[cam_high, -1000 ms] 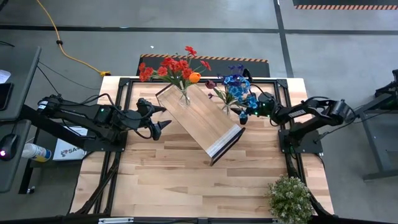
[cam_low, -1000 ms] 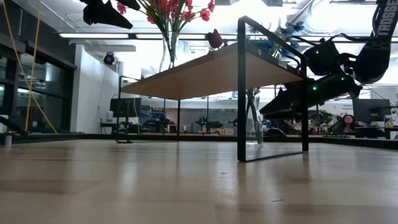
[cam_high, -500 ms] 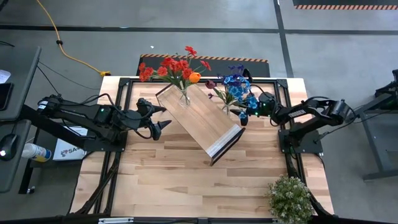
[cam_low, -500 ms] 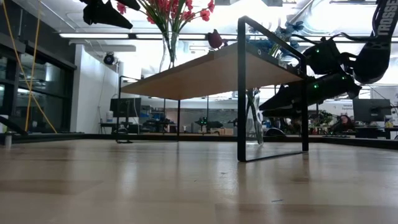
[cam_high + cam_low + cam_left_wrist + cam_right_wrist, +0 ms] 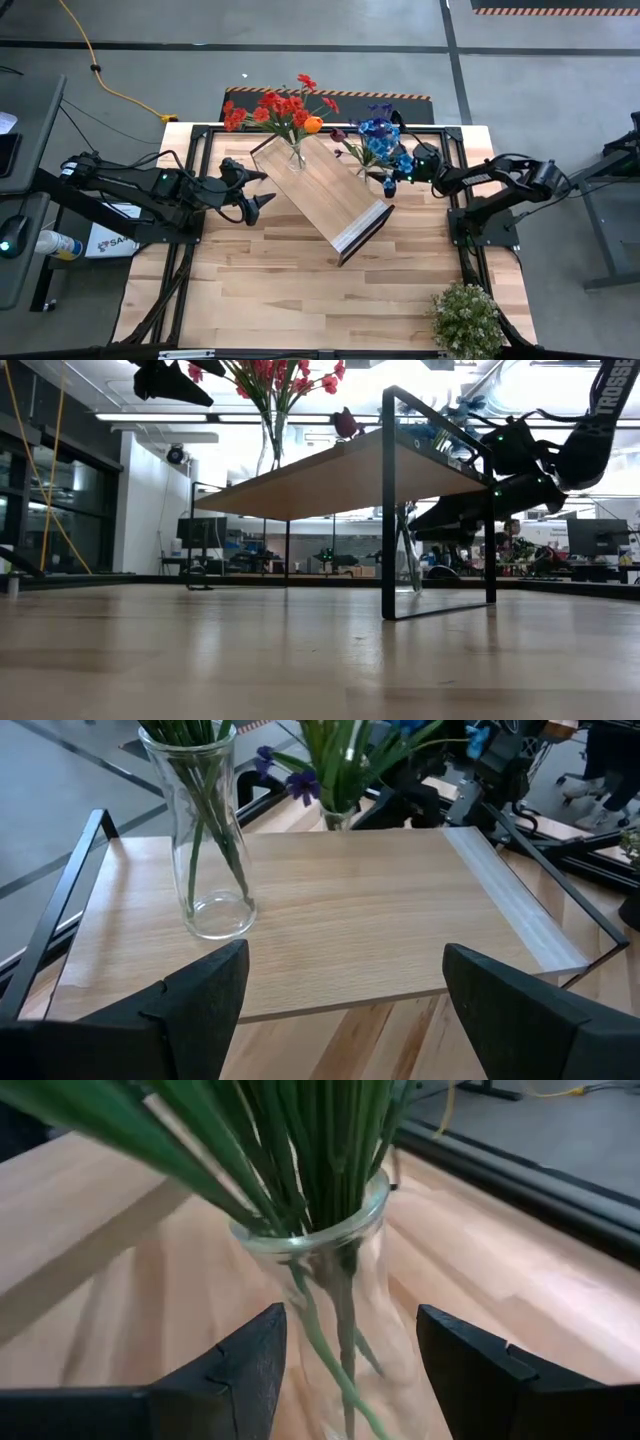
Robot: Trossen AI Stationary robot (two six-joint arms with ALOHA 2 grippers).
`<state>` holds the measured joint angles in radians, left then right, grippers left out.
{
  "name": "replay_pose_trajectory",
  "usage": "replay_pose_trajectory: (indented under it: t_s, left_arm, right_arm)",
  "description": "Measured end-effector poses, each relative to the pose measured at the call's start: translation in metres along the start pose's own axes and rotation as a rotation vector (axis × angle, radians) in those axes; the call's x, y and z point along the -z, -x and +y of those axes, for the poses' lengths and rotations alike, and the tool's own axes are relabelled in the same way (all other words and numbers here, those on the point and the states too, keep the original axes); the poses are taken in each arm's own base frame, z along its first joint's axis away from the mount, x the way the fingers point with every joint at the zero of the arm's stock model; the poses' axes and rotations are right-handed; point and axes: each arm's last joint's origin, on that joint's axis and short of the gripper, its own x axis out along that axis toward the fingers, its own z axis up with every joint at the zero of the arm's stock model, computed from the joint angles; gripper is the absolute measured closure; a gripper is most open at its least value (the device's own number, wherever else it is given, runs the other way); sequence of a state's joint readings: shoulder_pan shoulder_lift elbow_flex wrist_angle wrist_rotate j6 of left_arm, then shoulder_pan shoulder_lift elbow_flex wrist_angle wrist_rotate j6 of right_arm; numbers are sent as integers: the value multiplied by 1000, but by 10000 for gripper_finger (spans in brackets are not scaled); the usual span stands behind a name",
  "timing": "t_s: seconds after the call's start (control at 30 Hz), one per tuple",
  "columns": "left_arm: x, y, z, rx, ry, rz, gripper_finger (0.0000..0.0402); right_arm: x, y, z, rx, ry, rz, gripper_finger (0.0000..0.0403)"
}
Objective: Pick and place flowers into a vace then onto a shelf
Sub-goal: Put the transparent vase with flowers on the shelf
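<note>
the right gripper (image 5: 345, 1355) is spread on either side of the glass vase (image 5: 335, 1295) of blue flowers (image 5: 380, 135) beside the shelf (image 5: 325, 195), not yet pinching it. it should close low on the glass, squarely, then lift straight so the stems stay put. the left gripper (image 5: 335, 985) waits spread before the shelf, where the vase of red flowers (image 5: 280, 108) stands.

The wooden table (image 5: 280, 290) carries the shelf (image 5: 320, 195), a second vase (image 5: 362, 176) and a potted plant (image 5: 465, 318).

Red and orange flowers (image 5: 283, 108) stand upright in a glass vase (image 5: 203, 850) on the light-wood shelf (image 5: 322, 195), ahead of the left fingers (image 5: 205, 990); blue and purple flowers' (image 5: 378, 136) vase (image 5: 335, 1305) sits between the right fingers (image 5: 250, 1365).
</note>
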<state>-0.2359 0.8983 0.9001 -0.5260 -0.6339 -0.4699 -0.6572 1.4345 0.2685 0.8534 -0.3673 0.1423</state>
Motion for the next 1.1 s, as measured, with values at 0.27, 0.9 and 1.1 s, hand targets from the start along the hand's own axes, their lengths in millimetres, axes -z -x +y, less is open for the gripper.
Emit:
replay_pose_trajectory:
  t_s: [0.27,0.9,1.1]
  left_arm:
    - [0,0,0,13,1,7,34]
    - [0,0,-1,13,6,7,34]
    - [0,0,-1,15,6,8,34]
  right_arm:
    - [-3,0,-3,-13,5,5,188]
    - [6,-4,-7,0,-7,52,186]
    - [6,-4,-8,8,-16,50,186]
